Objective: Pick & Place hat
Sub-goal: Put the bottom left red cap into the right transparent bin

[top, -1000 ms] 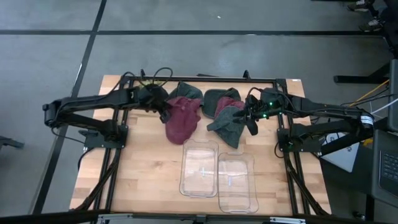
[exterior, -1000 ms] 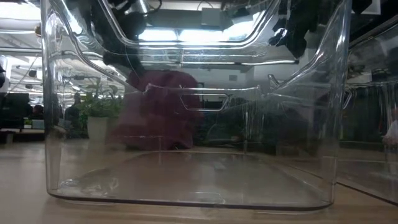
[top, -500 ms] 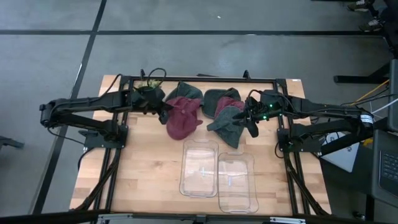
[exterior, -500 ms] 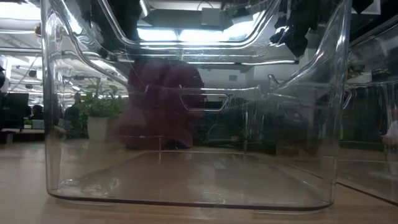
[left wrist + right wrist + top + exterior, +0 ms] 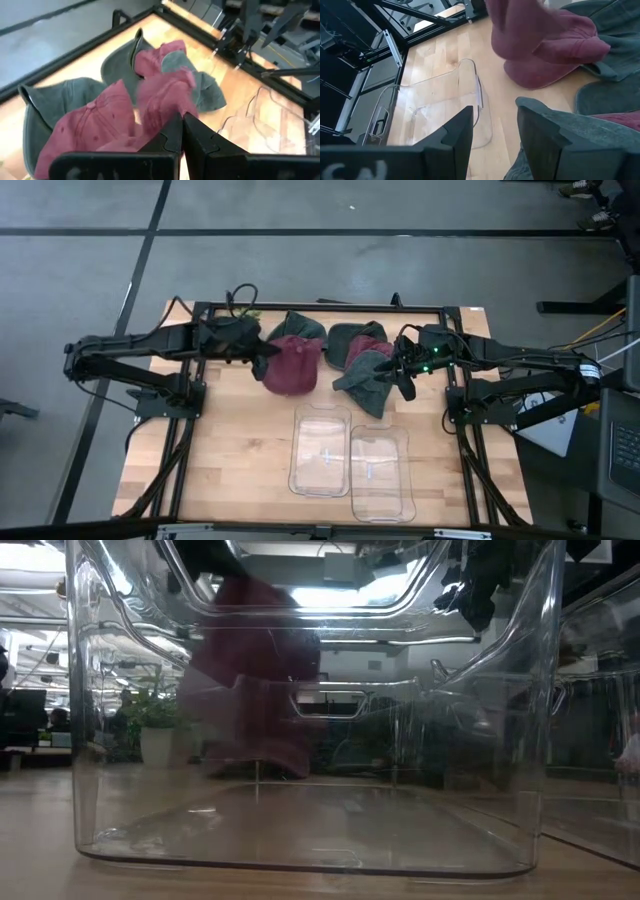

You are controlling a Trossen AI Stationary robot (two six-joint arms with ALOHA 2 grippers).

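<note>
My left claw (image 5: 181, 131) was clamped on the maroon hat (image 5: 292, 364), lifted off the counter (image 5: 240, 440) near its far edge. Right claw (image 5: 492, 132) stood apart over a grey hat (image 5: 368, 383). Judged the hat soft, light, floppy; brim grips best. Clear bins (image 5: 320, 450) sat nearer; grey floor (image 5: 80, 260) around.

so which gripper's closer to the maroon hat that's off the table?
Left. The left gripper is shut on the maroon hat, holding it up. The right gripper hangs open over a gray hat, farther away.
</note>
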